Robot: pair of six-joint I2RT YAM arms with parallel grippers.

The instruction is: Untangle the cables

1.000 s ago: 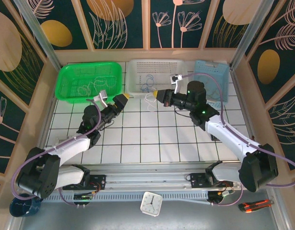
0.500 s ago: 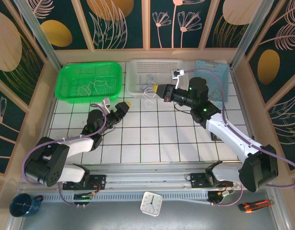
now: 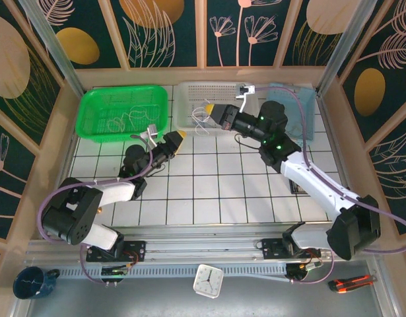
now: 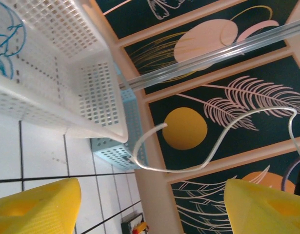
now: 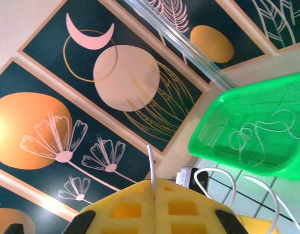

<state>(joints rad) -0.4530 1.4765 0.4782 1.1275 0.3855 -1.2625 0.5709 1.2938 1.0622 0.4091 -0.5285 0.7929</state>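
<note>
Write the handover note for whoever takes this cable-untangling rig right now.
Grippers: left gripper open, empty, by the white basket's near wall; right gripper shut on a white cable over that basket.
Cables: the white cable seems to loop out ahead of the left jaws; pale cables lie in the green basket, a blue cable in the white one.
Done: some cables separated into the green basket.
Left: probably take the loop with the left gripper, draw the white cable clear, then handle the blue.

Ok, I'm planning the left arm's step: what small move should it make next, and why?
Probably ease the left hand forward and close on the white cable: the right hand pinches it above the white basket, and its slack hangs free ahead of the open left fingers.
</note>
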